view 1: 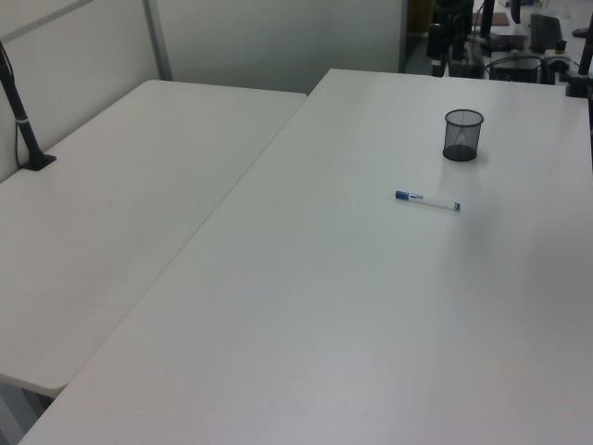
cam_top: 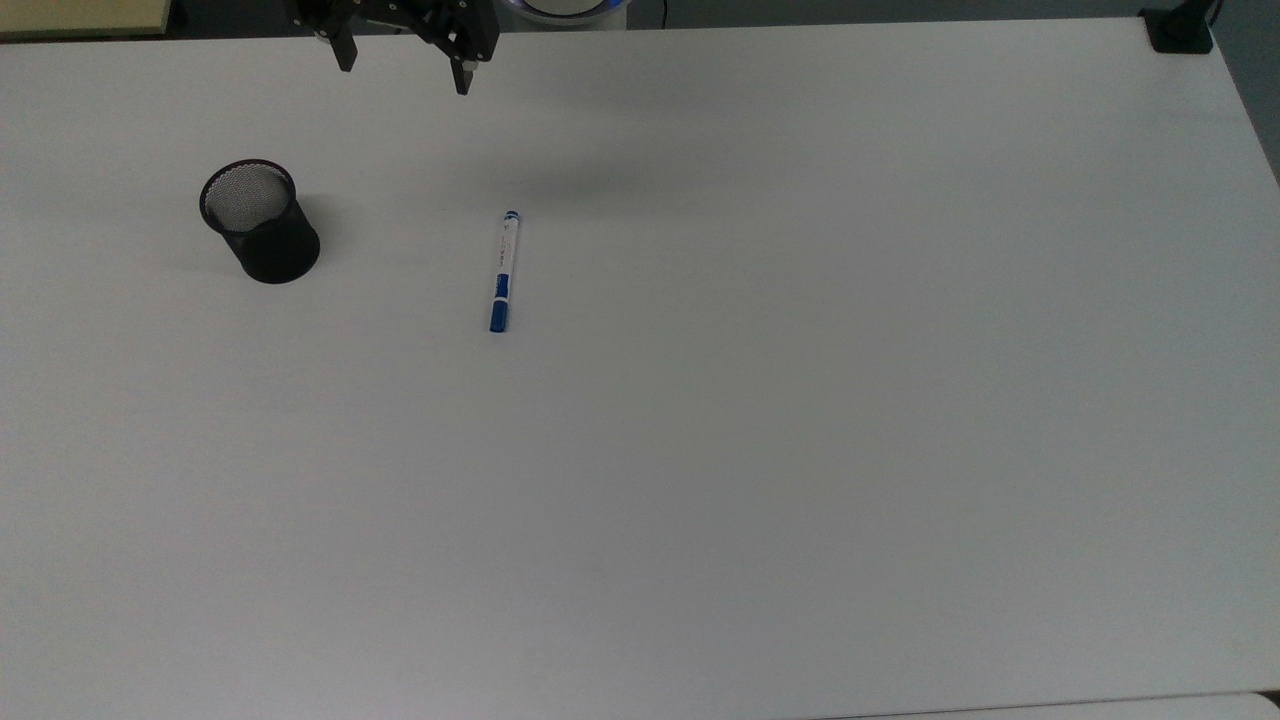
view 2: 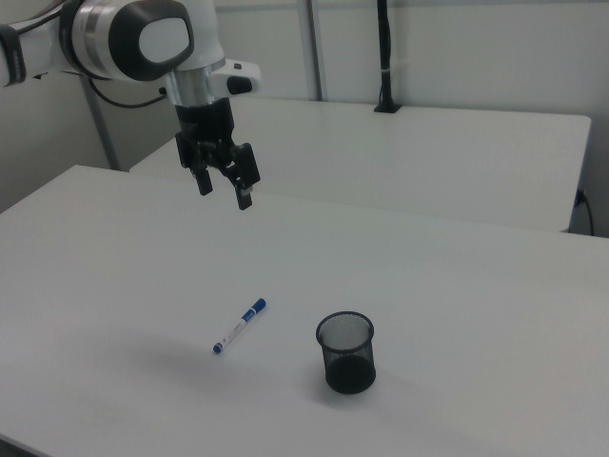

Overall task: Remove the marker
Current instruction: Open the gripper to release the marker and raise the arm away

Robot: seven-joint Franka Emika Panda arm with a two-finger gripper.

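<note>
Lying flat on the table [cam_top: 800, 450], the marker [cam_top: 501, 271], mesh cup [cam_top: 260, 222] nearby, pincer [view 2: 224, 187] spread open, raised well apart.

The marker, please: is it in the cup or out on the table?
Out. The marker lies flat on the table, apart from the upright mesh cup, whose inside looks empty in the top view.

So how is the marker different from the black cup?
The marker lies flat on its side, while the black mesh cup stands upright with its open mouth up. The marker is slim, white and blue; the cup is wide, round and black all over. The marker is solid, and the cup is see-through mesh and looks empty. Both rest on the white table, apart from each other, with nothing touching them.
</note>
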